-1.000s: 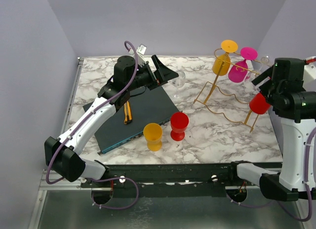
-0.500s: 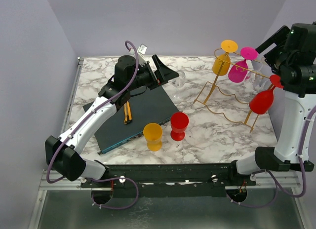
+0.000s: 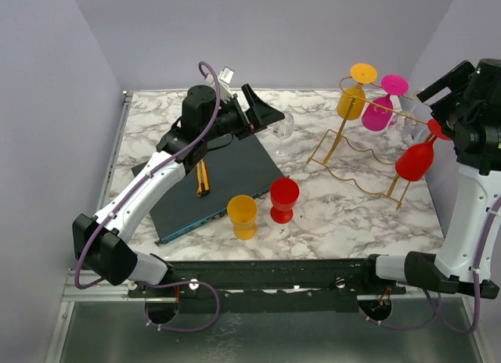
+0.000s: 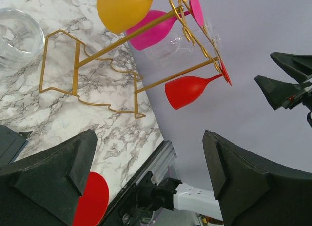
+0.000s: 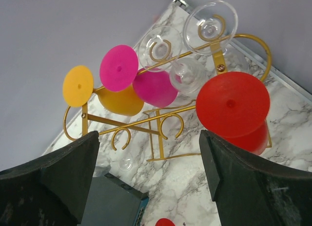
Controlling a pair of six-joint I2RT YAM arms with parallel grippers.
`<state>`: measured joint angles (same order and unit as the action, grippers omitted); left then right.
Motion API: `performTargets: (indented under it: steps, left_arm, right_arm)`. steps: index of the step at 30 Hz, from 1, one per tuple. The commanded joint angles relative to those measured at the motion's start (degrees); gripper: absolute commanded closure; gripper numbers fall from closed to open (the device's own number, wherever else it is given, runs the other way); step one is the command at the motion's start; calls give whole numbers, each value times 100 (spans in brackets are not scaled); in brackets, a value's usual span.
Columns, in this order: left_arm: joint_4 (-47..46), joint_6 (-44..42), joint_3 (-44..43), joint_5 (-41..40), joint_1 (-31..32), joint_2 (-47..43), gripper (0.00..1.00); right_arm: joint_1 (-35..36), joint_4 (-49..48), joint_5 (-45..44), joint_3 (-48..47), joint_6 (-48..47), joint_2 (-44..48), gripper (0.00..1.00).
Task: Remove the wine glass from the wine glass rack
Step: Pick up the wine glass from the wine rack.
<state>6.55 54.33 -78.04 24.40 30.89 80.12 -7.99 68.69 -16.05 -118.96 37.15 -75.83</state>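
Gold wire forms the wine glass rack point(image 4: 78, 65), which stands on the marble table point(image 3: 337, 206) in the upper right of the top view. The right gripper point(image 5: 148, 187) hangs above the rack's right end, near the right edge of that view, its jaws spread wide and gripping nothing. Its wrist camera looks down on the rack. There the round foot of the red wine glass point(image 5: 233, 104) sits right of centre, nearer the right finger but clear of both. In the top view this glass lies just below and left of the gripper, at the rack's near right corner.

The rack is a thin frame with wavy lower rails, slanted legs and curled ends. Its glasses hang bowl down, feet caught on the top rails. The red one is opaque and tilts outward. An orange wine glass point(image 3: 350, 101) and a pink wine glass point(image 3: 377, 113) hang at the rack's far left end. Two clear wine glasses point(image 5: 187, 75) hang between the pink one and the red one.

The left gripper point(image 3: 262, 113) hovers well to the left of the rack, over the table's upper middle, also spread open and empty.
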Motion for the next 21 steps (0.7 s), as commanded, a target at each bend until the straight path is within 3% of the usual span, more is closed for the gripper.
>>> performTargets:
  steps: [1,6,10,12,21]
  left_arm:
    - [5,-98,-88,-44,39,26,1]
    - [-39,-80,-69,-6,39,20,1]
    - [-48,-80,-105,25,39,-13,1]
    - [-53,-85,-123,42,39,-36,1]
    - [-159,-93,-13,55,39,-58,1]
  right_arm:
    - [-95,-84,-387,-37,-156,69,9]
    - [-591,136,109,-970,-399,-577,9]
    - [-2243,258,1924,-1556,-494,-1077,11]
    - [-2696,282,2488,-1475,-440,-1089,13]
    - [-2720,168,2519,-65,-211,23,14]
